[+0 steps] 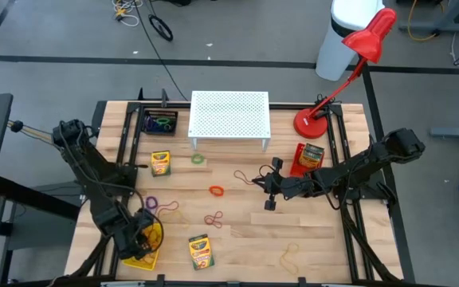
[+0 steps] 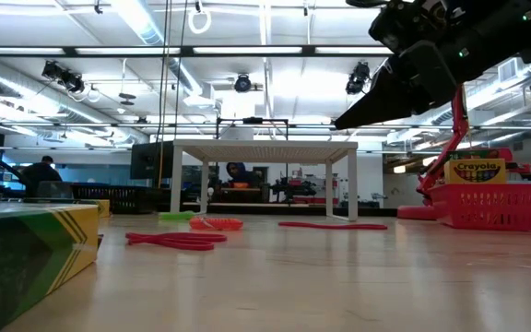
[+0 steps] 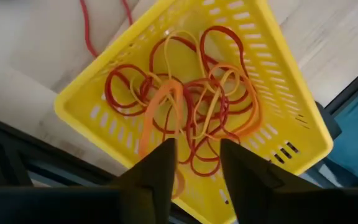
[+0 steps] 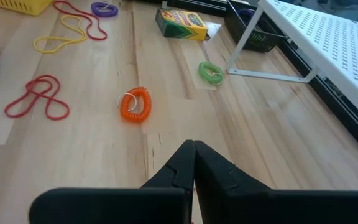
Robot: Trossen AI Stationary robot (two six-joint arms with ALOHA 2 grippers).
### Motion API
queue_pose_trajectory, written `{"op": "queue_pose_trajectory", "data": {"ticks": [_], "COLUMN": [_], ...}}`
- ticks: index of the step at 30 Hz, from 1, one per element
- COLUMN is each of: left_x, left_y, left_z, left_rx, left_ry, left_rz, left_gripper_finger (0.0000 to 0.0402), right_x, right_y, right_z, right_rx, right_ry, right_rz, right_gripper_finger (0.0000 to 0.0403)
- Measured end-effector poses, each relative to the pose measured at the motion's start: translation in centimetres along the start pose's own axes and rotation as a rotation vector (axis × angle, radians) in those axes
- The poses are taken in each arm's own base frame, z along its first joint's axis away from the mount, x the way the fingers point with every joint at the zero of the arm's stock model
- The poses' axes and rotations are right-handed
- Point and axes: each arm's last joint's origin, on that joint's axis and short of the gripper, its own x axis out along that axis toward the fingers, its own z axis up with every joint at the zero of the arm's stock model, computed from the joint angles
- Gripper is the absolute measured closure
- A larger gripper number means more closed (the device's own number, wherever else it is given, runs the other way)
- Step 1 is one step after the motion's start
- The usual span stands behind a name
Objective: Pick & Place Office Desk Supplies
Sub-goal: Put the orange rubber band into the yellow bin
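Wooden table [image 1: 317, 239], light butcher-block top, carries everything. White perforated stand [image 1: 229, 114] at the middle of the far edge. Red desk lamp [image 1: 355, 62] at the far right corner, base on the table, head reaching out past the edge.

Left arm: over the near left corner. Left gripper [image 3: 194, 165] hangs directly above the yellow basket [image 1: 151, 257] that sits at that corner; jaws spread, nothing between them. The basket holds a tangle of red, orange and yellow rubber bands [image 3: 191, 102].

Right arm: reaches in from the right edge toward mid-table. Right gripper [image 4: 193, 163] above a red rubber band on the wood, jaws pressed together, nothing visibly held.

Red basket [image 1: 303, 162] toward the right edge, beside the lamp base, with a crayon box [image 1: 312, 155] standing in it. Dark bin [image 1: 159, 123] at the far edge, just left of the stand, with a green loop inside.

Loose crayon boxes: one [image 1: 160, 163] on the left side, near the dark bin; one [image 1: 201, 251] at the near edge, mid-left.

Small items on the wood:
- orange coiled loop [image 4: 135, 104], centre of the table
- green loop [image 4: 211, 71], near the stand's left front leg
- purple loop [image 1: 151, 202], left side, just beyond the yellow basket
- red rubber band [image 4: 35, 98], twisted, flat, between centre and near edge
- yellow rubber band [image 1: 288, 255], close to the near edge, right of centre
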Motion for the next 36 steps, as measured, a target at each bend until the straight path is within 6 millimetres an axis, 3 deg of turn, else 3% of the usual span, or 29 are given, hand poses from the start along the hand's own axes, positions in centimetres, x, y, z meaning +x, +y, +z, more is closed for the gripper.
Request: {"op": "queue_pose_trajectory", "data": {"ticks": [7,11,16,23,27,36], "left_x": [-0.1,-0.8,-1.9,-0.3,0.1,0.2], "left_y": [-0.3,-1.2,-1.6,-3.2,-4.7,-3.4], "left_z": [0.7,1.3,1.9,1.3,0.4,-2.0], "left_rx": [0.008,0.084,0.124,0.256,0.310,0.178], "left_ry": [0.008,0.004,-0.008,0.041,-0.016,-0.089], "left_rz": [-0.020,-0.062,0.015,0.105,0.026,0.107], "left_gripper_finger": [0.0178,0.0150,0.0158,0.0173,0.0173,0.0177], "right_x": [0.0,0.0,0.0,0.0,0.0,0.0], "right_y": [0.0,0.0,0.0,0.1,0.1,0.1], "right_z": [0.0,0.0,0.0,0.1,0.1,0.1], "right_rx": [0.000,0.001,0.003,0.007,0.008,0.009], "right_ry": [0.000,0.000,0.000,-0.005,-0.008,-0.009], "right_rz": [0.000,0.001,0.002,0.024,0.025,0.027], "right_gripper_finger": [0.0386,0.0386,0.0386,0.0386,0.0386,0.0386]}}
